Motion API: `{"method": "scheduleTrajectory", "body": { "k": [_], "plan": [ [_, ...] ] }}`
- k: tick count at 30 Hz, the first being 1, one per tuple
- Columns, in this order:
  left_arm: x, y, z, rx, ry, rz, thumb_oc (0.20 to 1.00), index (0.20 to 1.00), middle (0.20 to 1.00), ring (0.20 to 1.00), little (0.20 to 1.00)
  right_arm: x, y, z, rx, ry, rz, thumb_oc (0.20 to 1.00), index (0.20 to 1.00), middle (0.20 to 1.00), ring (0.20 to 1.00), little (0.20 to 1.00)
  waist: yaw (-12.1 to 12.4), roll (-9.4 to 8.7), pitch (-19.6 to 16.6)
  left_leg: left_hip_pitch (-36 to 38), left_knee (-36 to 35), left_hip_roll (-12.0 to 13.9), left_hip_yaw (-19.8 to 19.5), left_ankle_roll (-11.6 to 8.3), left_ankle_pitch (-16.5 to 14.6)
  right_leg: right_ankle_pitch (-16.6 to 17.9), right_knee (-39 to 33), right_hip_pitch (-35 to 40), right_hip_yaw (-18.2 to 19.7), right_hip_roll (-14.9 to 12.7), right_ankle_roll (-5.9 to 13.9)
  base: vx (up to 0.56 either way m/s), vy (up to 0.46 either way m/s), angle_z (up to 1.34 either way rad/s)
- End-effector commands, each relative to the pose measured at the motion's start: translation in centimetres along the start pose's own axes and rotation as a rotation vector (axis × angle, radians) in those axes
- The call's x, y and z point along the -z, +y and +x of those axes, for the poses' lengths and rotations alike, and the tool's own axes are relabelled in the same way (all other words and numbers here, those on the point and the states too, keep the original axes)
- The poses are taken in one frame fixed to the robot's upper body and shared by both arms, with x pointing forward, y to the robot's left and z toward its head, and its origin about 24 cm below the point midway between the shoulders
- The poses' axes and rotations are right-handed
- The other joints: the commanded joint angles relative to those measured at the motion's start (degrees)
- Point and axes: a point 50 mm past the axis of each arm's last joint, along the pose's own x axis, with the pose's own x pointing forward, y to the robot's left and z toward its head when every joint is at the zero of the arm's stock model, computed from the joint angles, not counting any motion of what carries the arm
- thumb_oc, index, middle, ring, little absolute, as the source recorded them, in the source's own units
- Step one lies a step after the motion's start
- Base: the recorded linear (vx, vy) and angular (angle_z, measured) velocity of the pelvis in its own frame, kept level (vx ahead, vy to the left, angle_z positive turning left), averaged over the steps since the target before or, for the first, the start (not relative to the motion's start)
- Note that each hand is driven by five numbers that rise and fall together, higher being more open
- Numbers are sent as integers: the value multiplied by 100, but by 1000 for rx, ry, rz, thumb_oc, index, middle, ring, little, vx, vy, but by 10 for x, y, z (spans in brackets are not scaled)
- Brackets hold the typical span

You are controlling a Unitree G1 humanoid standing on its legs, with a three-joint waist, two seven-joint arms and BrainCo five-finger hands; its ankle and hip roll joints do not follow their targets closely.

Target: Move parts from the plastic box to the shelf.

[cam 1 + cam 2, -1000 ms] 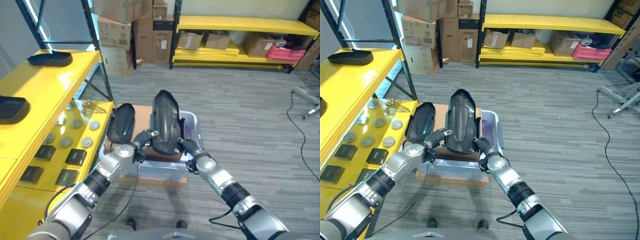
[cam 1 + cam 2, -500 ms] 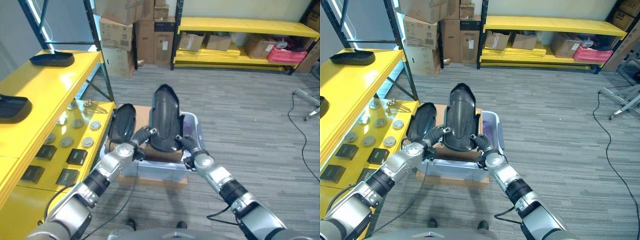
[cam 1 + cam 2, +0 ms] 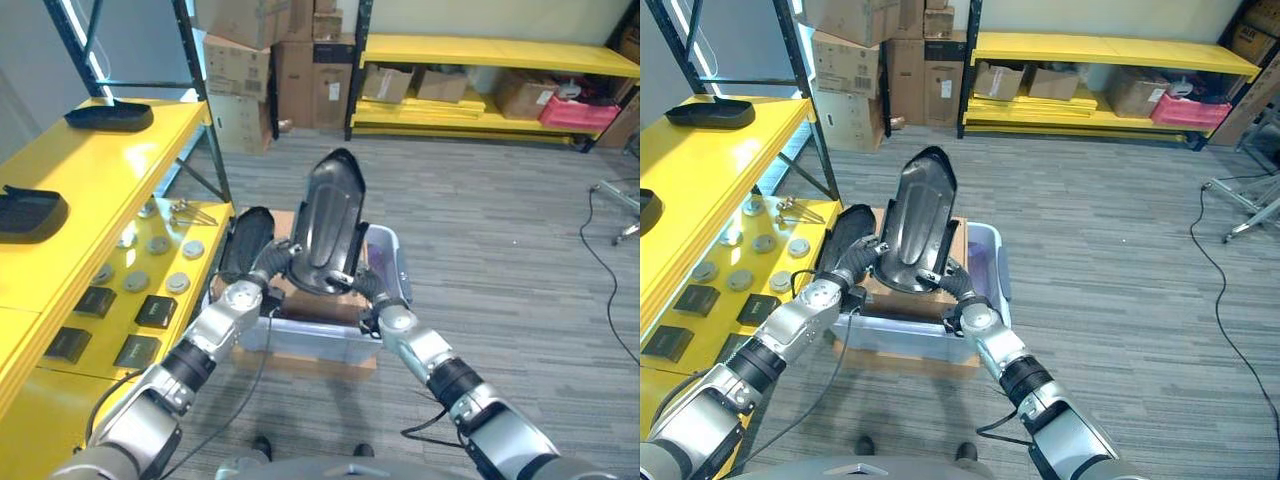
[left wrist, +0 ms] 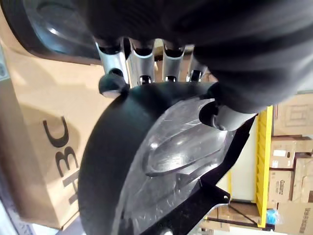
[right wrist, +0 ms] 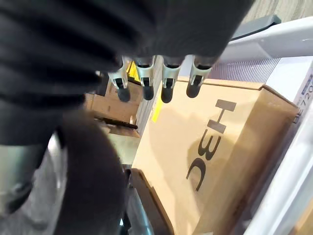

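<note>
Left robot hand grips black part (image 3: 326,224) above plastic box (image 3: 330,340).

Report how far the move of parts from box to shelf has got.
Done: two black parts already lie on the yellow shelf. In hand: the left hand holds a large black shell part over the plastic box. Left: shelving it, then the part beside it.

Plastic box (image 3: 385,262) ahead; shelf (image 3: 95,190) left; part (image 3: 326,225) above box
</note>
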Motion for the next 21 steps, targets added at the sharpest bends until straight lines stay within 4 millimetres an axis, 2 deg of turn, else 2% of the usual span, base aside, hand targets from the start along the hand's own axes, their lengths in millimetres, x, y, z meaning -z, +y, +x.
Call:
{"method": "scheduleTrajectory", "body": {
  "k": [1, 4, 6, 8, 13, 16, 17, 18, 21],
  "plan": [
    [-64, 22, 9, -127, -324, -6, 200, 200, 200, 200, 200, 14, -33, 1, 115, 43, -17, 1000, 1000, 1000, 1000, 1000, 200, 99, -256, 6, -47, 93, -363, -119, -588, -584, 8, 74, -90, -209, 468, -47, 14, -1],
    [-55, 53, -2, -272, -342, 14, 200, 200, 200, 200, 200, 45, -42, -14, 120, 130, -16, 1000, 1000, 1000, 1000, 1000, 184, 100, -244, -22, -47, 94, -343, -120, -589, -596, 8, 44, -64, -199, 460, -42, 20, 0],
    [-50, 65, -7, -322, -343, 24, 200, 200, 200, 200, 200, 57, -44, -20, 116, 167, -24, 1000, 1000, 1000, 1000, 1000, 184, 104, -232, -37, -47, 88, -343, -116, -586, -596, 8, 32, -57, -198, 456, -50, 27, -1],
    [-34, 102, -27, -458, -333, 39, 200, 200, 200, 200, 200, 96, -51, -41, 104, 285, -38, 1000, 1000, 1000, 1000, 1000, 214, 114, -196, -110, -47, 62, -363, -100, -584, -578, 8, -15, -73, -212, 465, -95, 52, -4],
    [-25, 127, -50, -559, -345, 36, 200, 200, 200, 200, 200, 133, -52, -63, 89, 437, -73, 1000, 1000, 1000, 1000, 1000, 266, 115, -155, -207, -47, -2, -426, -72, -581, -555, 8, -53, -95, -241, 491, -55, 39, -4],
    [-31, 141, -68, -616, -388, 63, 200, 200, 200, 200, 200, 165, -50, -85, 80, 581, -109, 1000, 1000, 1000, 1000, 1000, 367, 108, -128, -296, -47, -85, -548, -33, -597, -545, 8, -71, -113, -280, 529, -41, 28, 3],
    [-34, 144, -73, -623, -399, 67, 200, 200, 200, 200, 200, 177, -51, -93, 80, 625, -100, 1000, 1000, 1000, 1000, 1000, 412, 114, -117, -320, -47, -111, -611, -17, -599, -540, 11, -71, -110, -286, 536, -32, 17, 19],
    [-38, 151, -82, -655, -422, 67, 200, 200, 200, 200, 200, 202, -49, -112, 89, 740, -83, 1000, 1000, 1000, 1000, 1000, 492, 137, -98, -370, -47, -177, -796, 31, -596, -590, 127, -114, -61, -286, 542, -24, 8, 28],
    [-44, 156, -90, -673, -465, 69, 200, 200, 200, 200, 200, 228, -48, -137, 96, 859, -73, 1000, 1000, 1000, 1000, 1000, 530, 172, -74, -406, -47, -242, -1061, 94, -576, -775, 417, -214, 121, -180, 484, -21, -26, 38]
  ]
}}
